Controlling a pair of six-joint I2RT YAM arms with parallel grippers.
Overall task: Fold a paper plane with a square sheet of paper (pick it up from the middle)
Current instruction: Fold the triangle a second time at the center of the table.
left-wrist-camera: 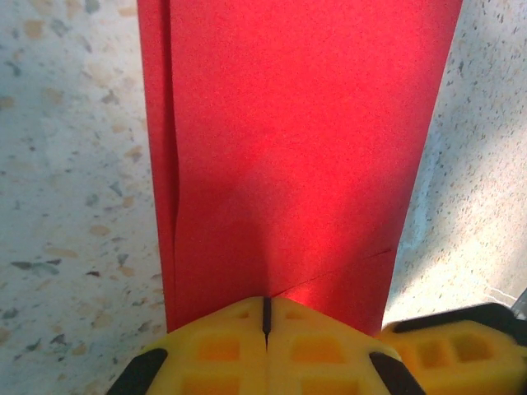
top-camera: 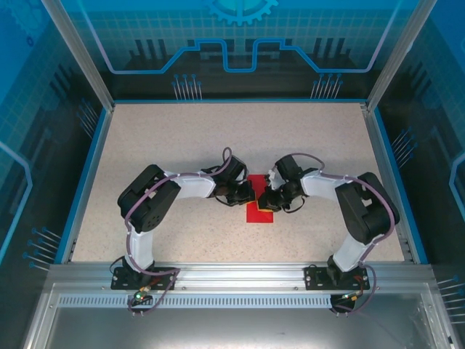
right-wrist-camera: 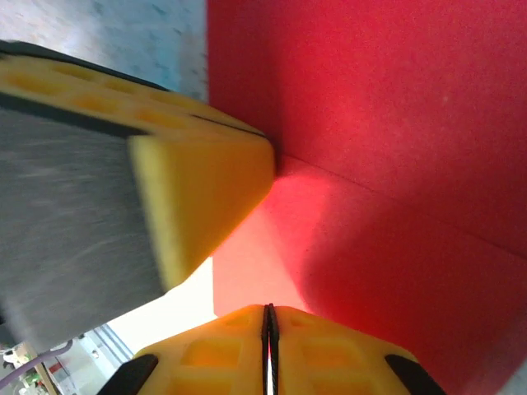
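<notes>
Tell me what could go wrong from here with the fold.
1. The left gripper and right gripper are shut and crowded at one edge of the paper; a sideways move might knock them together.
2. The folded layer along the paper's side looks slightly lifted, so the crease may set crooked or spring open.
3. Dragging either gripper could skid or tear the paper.

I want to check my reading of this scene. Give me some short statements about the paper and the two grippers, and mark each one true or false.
1. The paper is red. True.
2. It lies in a far corner of the table. False: it lies near the middle.
3. The left gripper and the right gripper are both at the paper. True.
4. The left gripper's jaws stand wide open. False: they are shut together.
5. The paper shows creases. True.
</notes>
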